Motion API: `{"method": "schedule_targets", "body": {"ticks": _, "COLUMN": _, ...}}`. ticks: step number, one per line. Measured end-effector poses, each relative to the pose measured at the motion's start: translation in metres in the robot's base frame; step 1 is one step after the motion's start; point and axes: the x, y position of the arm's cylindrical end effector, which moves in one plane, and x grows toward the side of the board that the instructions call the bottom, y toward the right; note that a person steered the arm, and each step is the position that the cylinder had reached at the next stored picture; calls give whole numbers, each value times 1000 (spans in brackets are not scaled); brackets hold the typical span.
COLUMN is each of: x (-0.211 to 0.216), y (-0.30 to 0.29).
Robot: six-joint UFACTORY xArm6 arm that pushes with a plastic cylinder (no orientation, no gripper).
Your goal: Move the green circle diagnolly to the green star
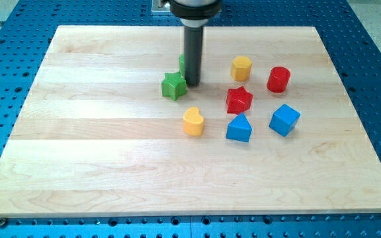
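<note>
The green star lies on the wooden board left of centre, toward the view's top. The green circle is mostly hidden behind my dark rod; only a green sliver shows at the rod's left edge, just above and right of the star. My tip rests on the board right beside the star's right side, in front of the green circle.
A yellow hexagon-like block and a red cylinder lie to the right. A red star, yellow heart, blue triangle-topped block and blue cube lie below them.
</note>
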Motion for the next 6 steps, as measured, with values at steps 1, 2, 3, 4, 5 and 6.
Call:
{"method": "schedule_targets", "body": {"ticks": 1, "x": 11, "y": 5}}
{"method": "schedule_targets", "body": {"ticks": 2, "x": 8, "y": 55}}
{"method": "schedule_targets", "body": {"ticks": 3, "x": -29, "y": 54}}
{"method": "schedule_targets", "body": {"ticks": 4, "x": -34, "y": 16}}
{"method": "schedule_targets", "body": {"ticks": 5, "x": -33, "y": -38}}
{"method": "schedule_targets", "body": {"ticks": 6, "x": -11, "y": 8}}
